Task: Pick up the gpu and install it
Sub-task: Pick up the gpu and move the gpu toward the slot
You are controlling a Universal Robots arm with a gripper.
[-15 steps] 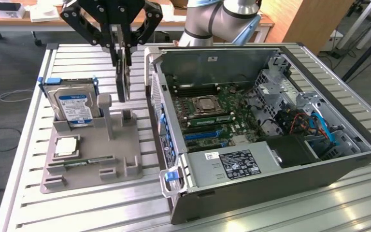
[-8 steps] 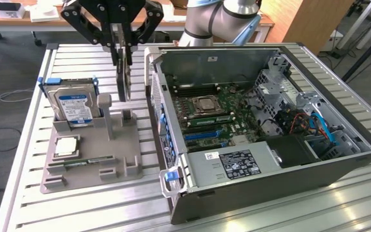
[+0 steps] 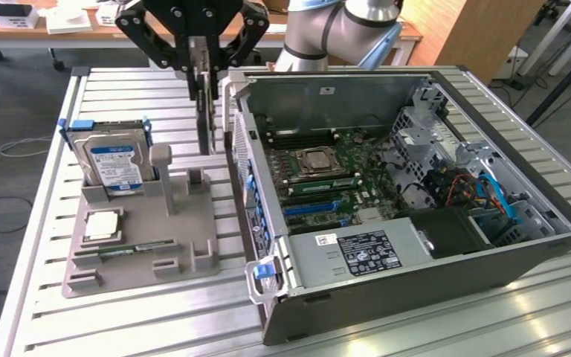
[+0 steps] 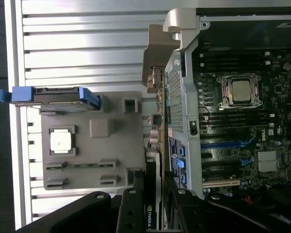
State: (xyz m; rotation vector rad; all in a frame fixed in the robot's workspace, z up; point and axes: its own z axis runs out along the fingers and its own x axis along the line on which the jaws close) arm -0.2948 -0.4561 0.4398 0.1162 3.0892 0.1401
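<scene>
**A:** Where does everything sit, starting from the exterior view's left?

**B:** The hard drive (image 3: 115, 160) stands in the grey holder (image 3: 181, 223) toward that edge of the surface (image 3: 127, 327). A processor (image 3: 102, 223) and a RAM stick (image 3: 131, 249) lie in the holder's slots nearer its front. Next comes my gripper (image 3: 204, 71), clenched on the gpu (image 3: 204, 119). The card hangs upright and edge-on, seemingly lifted off the holder, just beside the open case (image 3: 385, 290).

**A:** How should the carry go?

**B:** I judge the case's side wall to be the main hazard, because the card hangs so close to it. I'd keep the card vertical, raise it above the wall's rim before crossing, and not squeeze the board any harder. Over the motherboard (image 3: 360, 190), I'd square the card's lower edge to the blue slots (image 3: 315, 204) and stay away from the processor socket (image 3: 315, 160).
</scene>
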